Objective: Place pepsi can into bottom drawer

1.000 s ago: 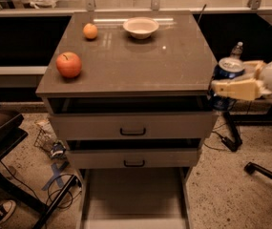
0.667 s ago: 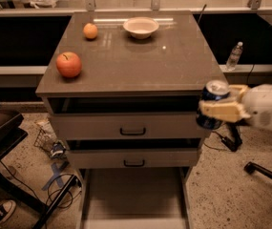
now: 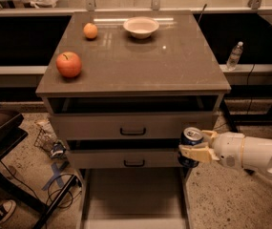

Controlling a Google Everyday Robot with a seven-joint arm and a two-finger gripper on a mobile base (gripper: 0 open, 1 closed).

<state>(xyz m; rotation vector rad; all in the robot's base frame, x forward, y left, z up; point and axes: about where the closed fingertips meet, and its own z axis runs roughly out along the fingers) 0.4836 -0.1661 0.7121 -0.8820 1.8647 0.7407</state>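
We've dropped lower, leftward: end effector point(image 3: 193, 150), lower right, grasping can point(image 3: 192, 134), nearing open drawer point(image 3: 134, 195).

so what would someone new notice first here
The white arm's end effector grips the pepsi can at the cabinet's right front corner, level with the middle drawer. Lower down, the bottom drawer stands pulled open, and a red apple sits near the cabinet top's left edge.

My arm point(image 3: 257, 154) reaches in level from 4 o'clock, gripper point(image 3: 192, 148) fingers point(image 3: 195, 153) clamped around the pepsi can point(image 3: 192, 136).
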